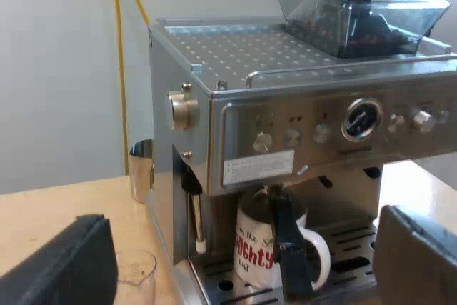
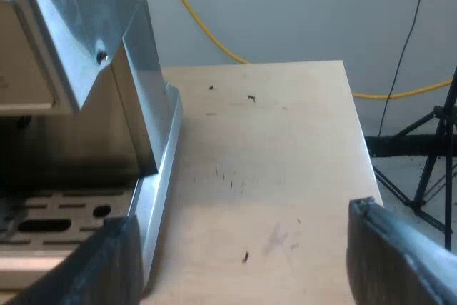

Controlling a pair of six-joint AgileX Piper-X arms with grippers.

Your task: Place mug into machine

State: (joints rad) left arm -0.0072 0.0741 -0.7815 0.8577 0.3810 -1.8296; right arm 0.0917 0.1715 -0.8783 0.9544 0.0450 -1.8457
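A white mug [image 1: 251,244] with red lettering stands upright on the espresso machine's [image 1: 300,141] drip tray [image 1: 357,237], under the brew head. A dark bar, apparently the holder's handle [image 1: 289,248], crosses in front of the mug. My left gripper [image 1: 239,251] is open, its fingers spread wide, set back from the machine's front and facing the mug with the dark bar between them. My right gripper [image 2: 246,233] is open too, hanging over bare wooden table [image 2: 271,148] beside the machine's side wall [image 2: 153,133] and drip tray [image 2: 64,219].
The bean hopper [image 1: 357,16] sits on the machine's top. A measuring glass [image 1: 136,276] and a metal jug [image 1: 141,169] stand by the machine's side near the steam wand [image 1: 194,212]. The table's edge [image 2: 360,141] drops off towards a black tripod [image 2: 428,155].
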